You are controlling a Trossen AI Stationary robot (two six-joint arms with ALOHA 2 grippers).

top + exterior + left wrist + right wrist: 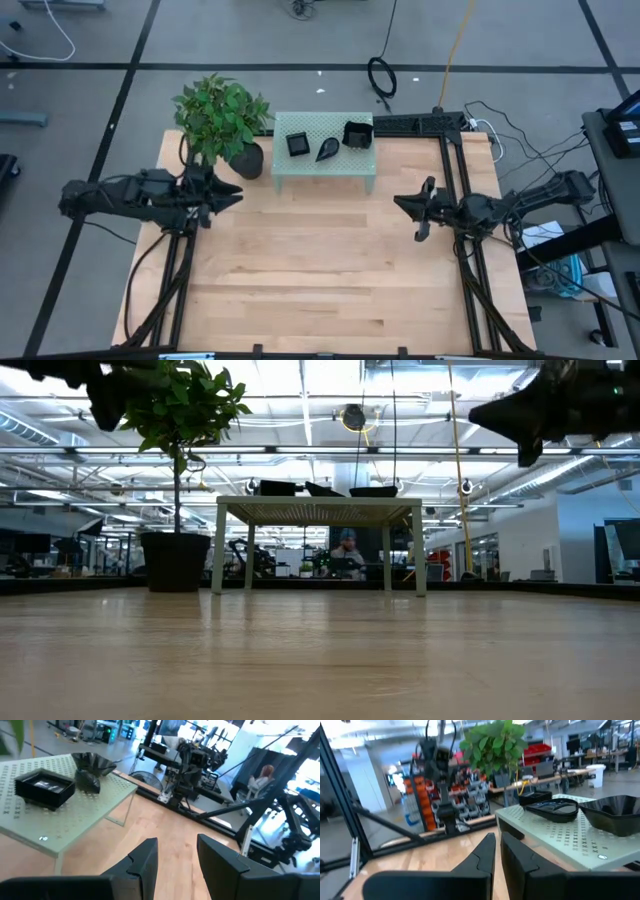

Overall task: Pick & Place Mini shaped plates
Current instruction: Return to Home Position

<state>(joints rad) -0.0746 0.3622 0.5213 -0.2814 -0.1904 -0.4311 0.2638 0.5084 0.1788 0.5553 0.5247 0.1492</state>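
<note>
Three mini shaped plates, glossy black, rest on a small pale green perforated stand [322, 172] at the table's far middle: a square one [298, 143], a teardrop [327, 150] and a wavy-edged one [357, 133]. My left gripper [232, 193] hovers over the table's left side, near the plant, and is open with nothing between its fingers [145, 862]. My right gripper [403, 203] hovers over the right side, shut and empty; its fingers [487, 852] point toward the stand. Both are well clear of the plates.
A leafy potted plant [222, 118] in a dark pot [246, 160] stands just left of the stand, close to my left gripper. Black frame rails [455, 170] run along the table's right and far edges. Bare wood [320, 270] spreads across the table's middle and near part.
</note>
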